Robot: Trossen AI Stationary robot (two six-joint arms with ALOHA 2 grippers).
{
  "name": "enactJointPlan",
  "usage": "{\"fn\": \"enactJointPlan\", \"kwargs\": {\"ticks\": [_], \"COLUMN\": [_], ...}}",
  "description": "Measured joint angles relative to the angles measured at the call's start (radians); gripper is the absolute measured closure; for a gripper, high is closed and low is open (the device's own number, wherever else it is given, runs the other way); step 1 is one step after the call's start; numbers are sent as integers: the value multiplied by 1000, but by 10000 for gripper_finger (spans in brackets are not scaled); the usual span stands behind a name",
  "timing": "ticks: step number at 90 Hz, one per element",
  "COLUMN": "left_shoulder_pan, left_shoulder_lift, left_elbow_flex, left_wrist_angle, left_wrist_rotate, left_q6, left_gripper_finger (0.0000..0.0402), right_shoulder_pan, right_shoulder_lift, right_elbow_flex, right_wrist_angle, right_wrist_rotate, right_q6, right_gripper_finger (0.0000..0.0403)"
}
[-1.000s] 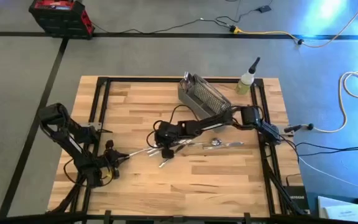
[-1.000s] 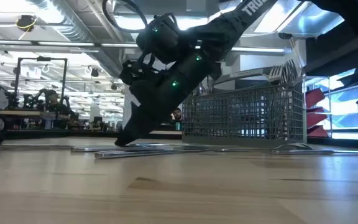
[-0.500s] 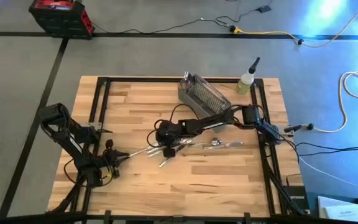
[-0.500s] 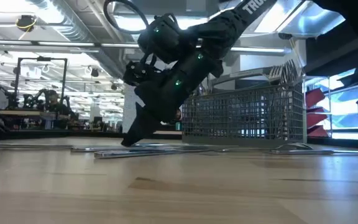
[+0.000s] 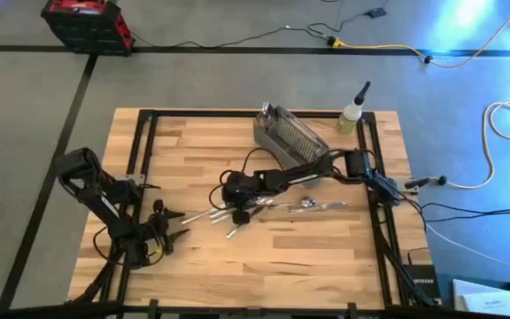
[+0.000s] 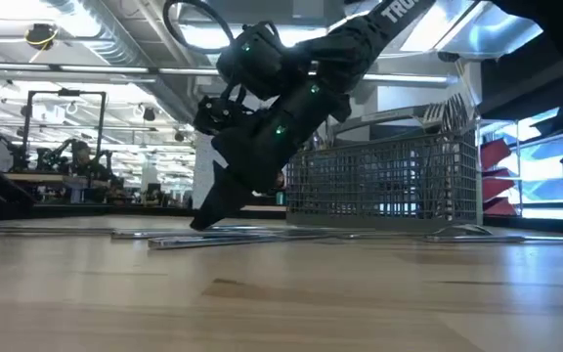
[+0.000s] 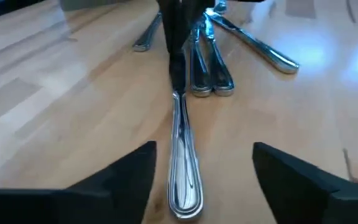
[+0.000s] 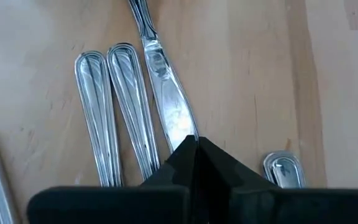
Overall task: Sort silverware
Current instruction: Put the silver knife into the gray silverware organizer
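A pale butcher-block table [image 5: 264,257] framed by black rails carries the work, standing on a gray floor crossed by black tape lines, with cables and a red case [image 5: 87,22] beyond it. The right gripper [image 5: 237,213] reaches to the table's middle and tips down onto the wood, its fingers pressed together; the right wrist view shows them meeting in a point over a knife blade [image 8: 166,93], with two handles [image 8: 114,112] lying side by side just beside that tip and another handle end [image 8: 283,169] on the tip's other side. Whether anything is pinched there I cannot tell. The silverware [image 5: 304,204] lies scattered flat on the wood around and behind this gripper, running toward the right rail, and a few pieces stand in the gray mesh basket [image 5: 286,135] farther back, near a small bottle [image 5: 352,113]. The left gripper [image 5: 168,223] sits low near the table's left front, fingers spread wide, and one long handle [image 7: 185,162] lies on the wood between them, pointing away toward the right gripper. In the low view the room behind is a bright workshop with ceiling lights, racks and benches.
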Motion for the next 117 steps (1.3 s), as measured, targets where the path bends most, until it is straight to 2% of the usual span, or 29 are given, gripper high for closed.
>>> {"fn": "enactJointPlan", "kwargs": {"ticks": [15, 48, 59, 84, 95, 101, 117], "left_shoulder_pan": [55, 190, 200, 202, 202, 202, 202], "left_shoulder_lift": [98, 95, 95, 98, 98, 99, 99], "left_elbow_flex": [2, 14, 6, 3, 3, 2, 0], "left_wrist_angle": [39, 41, 38, 37, 45, 61, 83], "left_wrist_rotate": [15, 117, 122, 118, 119, 118, 114], "left_q6": [-57, -40, -55, -61, -48, -25, 23], "left_gripper_finger": [126, 131, 165, 293, 336, 350, 351], "right_shoulder_pan": [0, 0, 0, 0, 0, -3, 0], "right_shoulder_lift": [0, 0, 0, 0, 0, -1, -2], "right_elbow_flex": [0, 0, 0, 1, 2, 2, 2], "right_wrist_angle": [1, 1, 1, 1, 5, 6, 2], "right_wrist_rotate": [0, 0, 0, -1, 0, -7, -11], "right_q6": [0, 0, -2, -4, -6, -6, 2], "right_gripper_finger": [403, 403, 403, 403, 403, 403, 403]}}
